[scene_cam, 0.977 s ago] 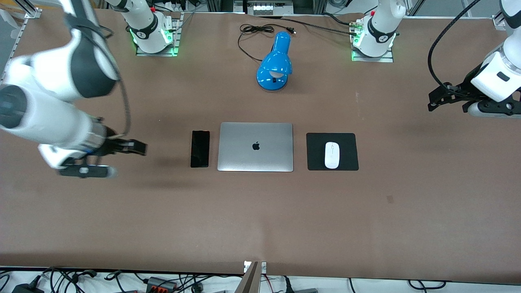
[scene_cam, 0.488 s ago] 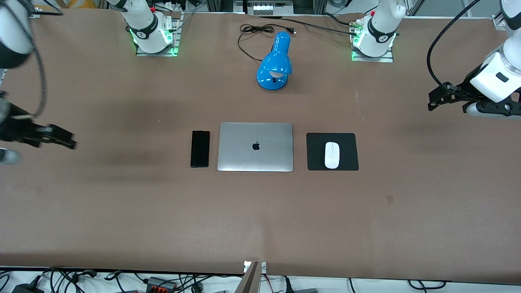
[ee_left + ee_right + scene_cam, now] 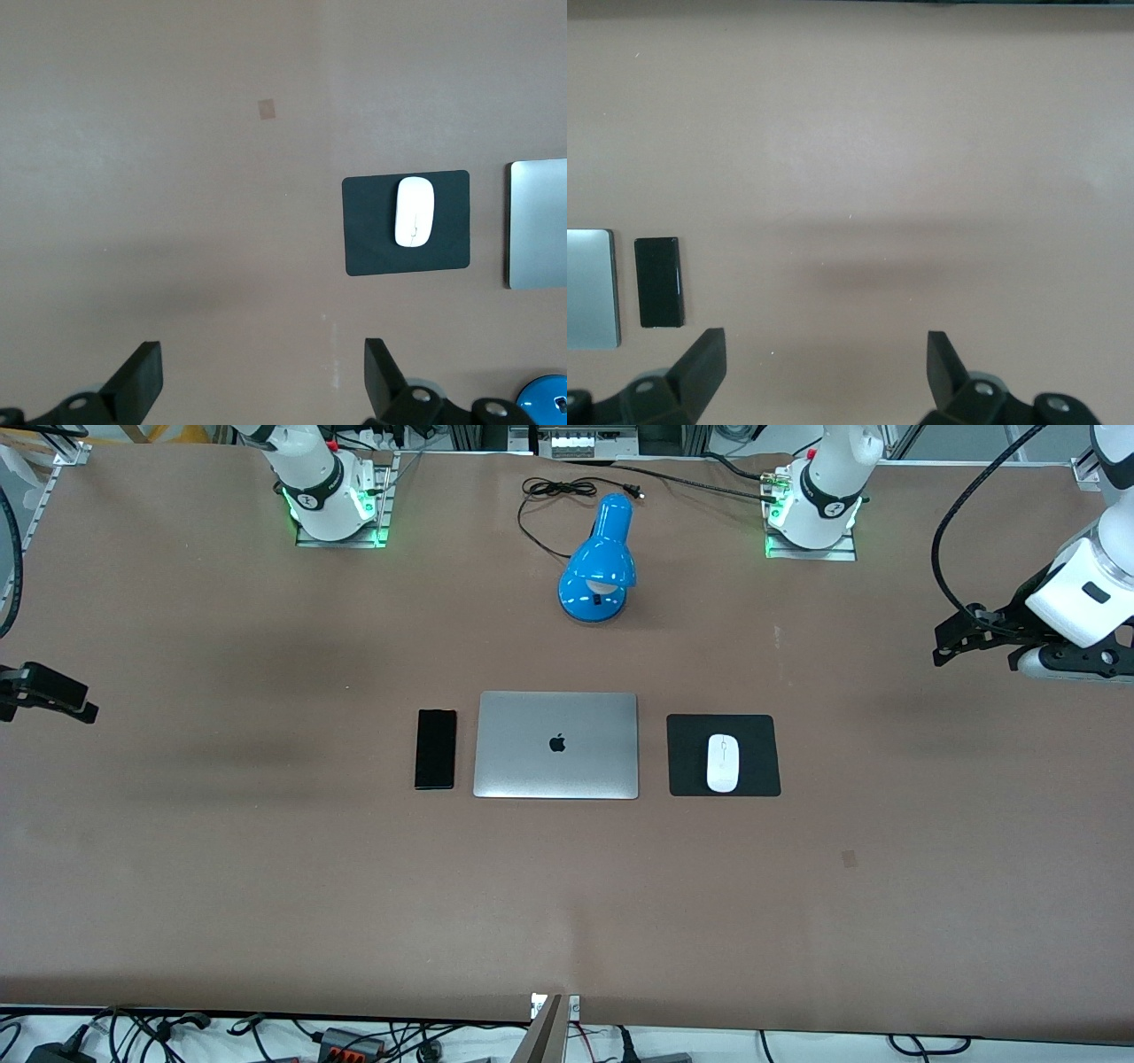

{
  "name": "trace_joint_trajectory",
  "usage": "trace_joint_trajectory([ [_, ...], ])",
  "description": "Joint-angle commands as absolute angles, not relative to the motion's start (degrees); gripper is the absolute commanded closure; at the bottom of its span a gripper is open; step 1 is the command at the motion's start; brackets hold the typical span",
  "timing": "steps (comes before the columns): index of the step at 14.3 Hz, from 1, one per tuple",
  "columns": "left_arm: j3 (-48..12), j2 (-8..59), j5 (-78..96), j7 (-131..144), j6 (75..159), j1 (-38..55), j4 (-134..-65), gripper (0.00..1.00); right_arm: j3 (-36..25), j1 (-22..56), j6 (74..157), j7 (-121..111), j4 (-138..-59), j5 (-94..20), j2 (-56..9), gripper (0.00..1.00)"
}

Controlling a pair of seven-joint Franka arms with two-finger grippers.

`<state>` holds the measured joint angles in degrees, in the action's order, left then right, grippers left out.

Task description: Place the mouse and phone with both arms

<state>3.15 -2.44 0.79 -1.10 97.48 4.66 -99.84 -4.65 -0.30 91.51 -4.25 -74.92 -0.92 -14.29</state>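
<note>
The mouse [image 3: 723, 763] rests on a black pad [image 3: 762, 731], the phone [image 3: 436, 748] beside a closed laptop [image 3: 556, 745] mid-counter [image 3: 567, 903]. Left gripper [image 3: 950, 642] and right gripper [image 3: 53, 693], both spread empty, hover over the counter's ends.

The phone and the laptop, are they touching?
Apart. The front view shows a strip of bare table between the phone and the laptop.

Both arms are pulled way out to the worktop ends, left pincer [image 3: 261, 376] and right pincer [image 3: 824, 367] hanging up high, jaws spread wide, holding nothing.
</note>
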Motion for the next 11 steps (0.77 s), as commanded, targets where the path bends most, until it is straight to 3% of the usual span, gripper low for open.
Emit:
trace_joint_trajectory([
  [1,3.3,-1.0,1.2,-1.8,96.3,5.0,-98.0,0.00,-4.7,0.5,91.9,-3.4,-80.1,-0.5,-10.4,0.00],
  [6,3.3,1.3,1.1,-1.8,96.7,5.5,-95.6,0.00,-4.7,1.5,99.2,-3.5,-95.3,1.5,-0.4,0.00],
  [11,2.9,2.0,1.2,-2.1,96.6,5.7,-94.3,0.00,-4.7,1.5,99.2,-4.6,-97.6,2.2,1.8,0.00],
])
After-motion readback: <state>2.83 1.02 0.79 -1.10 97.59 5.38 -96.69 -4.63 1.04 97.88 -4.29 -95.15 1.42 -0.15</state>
